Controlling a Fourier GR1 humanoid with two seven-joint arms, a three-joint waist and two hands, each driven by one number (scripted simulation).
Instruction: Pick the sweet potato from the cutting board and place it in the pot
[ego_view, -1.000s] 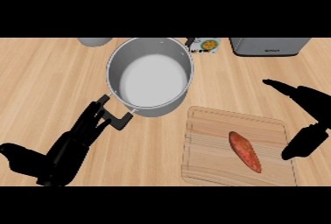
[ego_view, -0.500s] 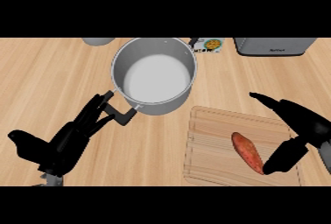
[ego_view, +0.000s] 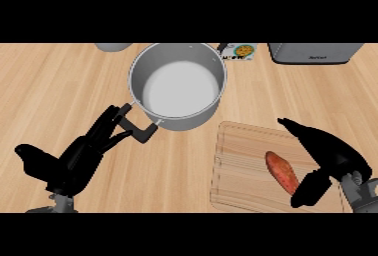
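Pale wooden countertop (ego_view: 59, 90) with long plank grain fills the head view; on it, at the lower right, lies a light rectangular wooden cutting board (ego_view: 244, 160), and on that board rests the elongated orange-red sweet potato (ego_view: 282, 171), lying lengthwise and tilted, its lower end tucked under the thumb of the black right hand (ego_view: 328, 155). That hand is spread open around the sweet potato's right side; its fingers reach up and left over the board, its thumb hangs below at the board's lower right, and neither is closed on the sweet potato. Up and to the left of the board, just beside its corner, stands the round grey metal pot (ego_view: 177, 86) with a pale interior; its dark handle (ego_view: 140, 131) points down and left. The black left hand (ego_view: 77, 157) lies open, fingers straight, their tips touching or just beside that handle. Along the far edge sit a grey box-shaped appliance (ego_view: 316, 52), a small printed card (ego_view: 240, 51) and a grey round object (ego_view: 113, 46), partly cut off.
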